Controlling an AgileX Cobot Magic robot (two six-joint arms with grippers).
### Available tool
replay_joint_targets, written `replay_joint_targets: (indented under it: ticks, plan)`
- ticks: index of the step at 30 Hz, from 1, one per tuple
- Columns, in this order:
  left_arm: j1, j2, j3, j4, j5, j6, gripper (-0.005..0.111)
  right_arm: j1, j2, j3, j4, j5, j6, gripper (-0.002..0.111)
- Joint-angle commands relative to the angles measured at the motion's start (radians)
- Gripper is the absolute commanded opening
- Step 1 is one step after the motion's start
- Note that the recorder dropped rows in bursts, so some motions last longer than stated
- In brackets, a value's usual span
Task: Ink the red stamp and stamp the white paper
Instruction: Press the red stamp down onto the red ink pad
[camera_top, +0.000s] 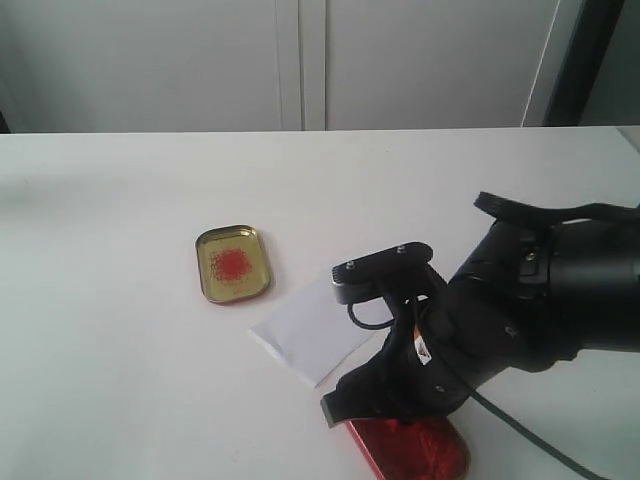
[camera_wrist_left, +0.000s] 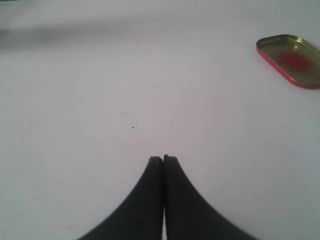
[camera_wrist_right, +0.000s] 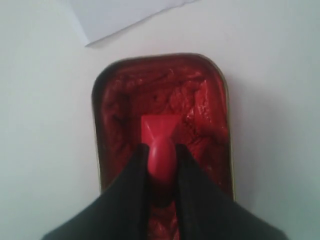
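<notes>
There's the red stamp (camera_wrist_right: 160, 131), sitting in the ink tin (camera_wrist_right: 93, 130). Its square base lies flat on the glossy, churned red paste near the tin's middle. The short rounded knob handle is pinched on both sides by the right end effector (camera_wrist_right: 161, 152), and the stamp looks upright. The exterior view hides it completely.

The white paper (camera_top: 312, 335) is a small plain rectangular sheet lying flat on the desk (camera_top: 120, 380). It is just off one short end of the tin, set at an angle to it. One corner comes near the rim but stays clear of it.
</notes>
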Motion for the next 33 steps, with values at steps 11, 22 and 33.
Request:
replay_joint_targets:
  ticks: [11, 22, 33]
  plan:
    - [0.001, -0.004, 0.004, 0.000, -0.003, -0.002, 0.000, 0.001, 0.040, 0.004, -0.075, -0.061, -0.073, 0.000]
    - [0.001, -0.004, 0.004, 0.000, -0.003, -0.002, 0.000, 0.001, 0.182, 0.004, -0.075, -0.071, -0.105, 0.000]
    - [0.001, -0.004, 0.004, 0.000, -0.003, -0.002, 0.000, 0.001, 0.235, 0.005, -0.075, -0.007, -0.132, 0.000]
